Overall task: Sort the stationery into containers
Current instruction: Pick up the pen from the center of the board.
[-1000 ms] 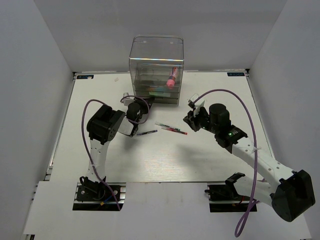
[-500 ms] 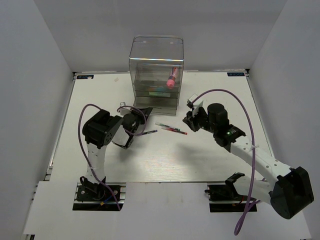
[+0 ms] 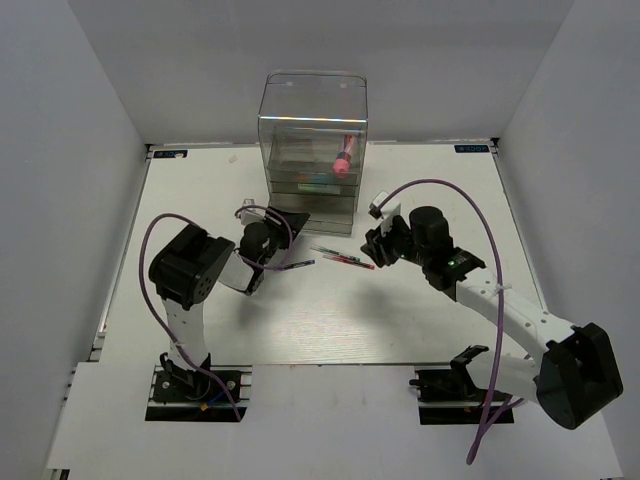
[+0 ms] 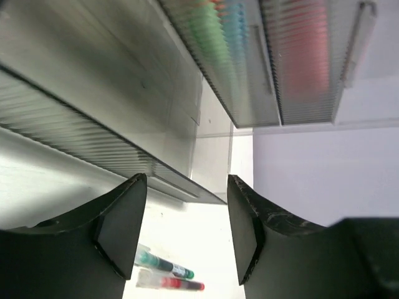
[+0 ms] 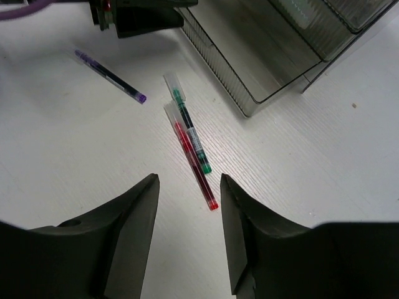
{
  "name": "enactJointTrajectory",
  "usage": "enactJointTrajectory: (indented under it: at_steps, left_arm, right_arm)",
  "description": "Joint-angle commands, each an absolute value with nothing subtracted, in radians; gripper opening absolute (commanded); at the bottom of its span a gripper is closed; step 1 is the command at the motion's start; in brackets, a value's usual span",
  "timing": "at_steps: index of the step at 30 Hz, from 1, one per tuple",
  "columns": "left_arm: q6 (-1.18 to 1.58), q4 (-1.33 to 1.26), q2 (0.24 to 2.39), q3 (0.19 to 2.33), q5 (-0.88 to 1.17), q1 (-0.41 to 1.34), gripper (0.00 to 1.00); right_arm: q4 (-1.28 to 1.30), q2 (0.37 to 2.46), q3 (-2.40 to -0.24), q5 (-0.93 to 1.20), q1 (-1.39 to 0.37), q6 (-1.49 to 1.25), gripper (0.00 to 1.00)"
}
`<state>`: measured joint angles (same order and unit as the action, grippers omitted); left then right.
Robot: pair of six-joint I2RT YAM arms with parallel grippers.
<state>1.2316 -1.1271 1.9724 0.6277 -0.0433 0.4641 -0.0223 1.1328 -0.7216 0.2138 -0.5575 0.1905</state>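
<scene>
The clear organizer [image 3: 312, 130] stands at the back, with a pink marker [image 3: 343, 156] in its top bin and green, blue and red shapes blurred behind the ribbed drawer fronts [image 4: 249, 62]. Its bottom drawer [image 3: 291, 218] is pulled out. A red pen [image 5: 192, 165] and a green pen [image 5: 190, 134] lie side by side on the table, and a purple pen [image 5: 111, 76] lies apart to their left. My left gripper [image 3: 272, 242] is open and empty just in front of the drawer. My right gripper [image 5: 187, 230] hovers open over the near end of the red pen.
The pulled-out drawer [image 5: 249, 56] juts toward the pens and sits close to my left gripper [image 4: 187, 230]. White walls enclose the table on three sides. Purple cables loop over both arms.
The bottom drawer has slid out toward the front. My left gripper drew back and went from shut to open, letting go. My right gripper opened wider.
</scene>
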Motion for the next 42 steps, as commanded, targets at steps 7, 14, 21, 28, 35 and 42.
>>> enactJointTrajectory:
  at_steps: [7, 14, 21, 28, 35, 42]
  left_arm:
    - [1.097, -0.817, 1.677, 0.632, -0.011, 0.465, 0.66]
    - [0.982, -0.343, 1.438, 0.684, -0.051, 0.465, 0.64]
    - [0.649, 0.030, 1.302, 0.859, -0.031, 0.465, 0.41]
    - [0.301, 0.162, 1.256, 0.914, 0.078, 0.449, 0.70]
    - [0.244, 0.224, 1.281, 0.988, 0.195, 0.440, 0.73]
    - [0.253, 0.206, 1.213, 0.968, 0.204, 0.440, 0.75]
  right_arm:
    - [0.034, 1.213, -0.759, 0.270, -0.561, 0.305, 0.53]
    - [0.081, 1.321, -0.776, 0.322, -0.595, 0.449, 0.36]
    - [0.075, 1.425, -0.830, 0.296, -0.635, 0.523, 0.28]
    - [0.066, 1.604, -0.952, 0.198, -0.655, 0.538, 0.34]
    - [0.054, 1.764, -1.115, 0.175, -0.664, 0.500, 0.40]
    - [0.049, 1.838, -1.175, 0.167, -0.664, 0.499, 0.45]
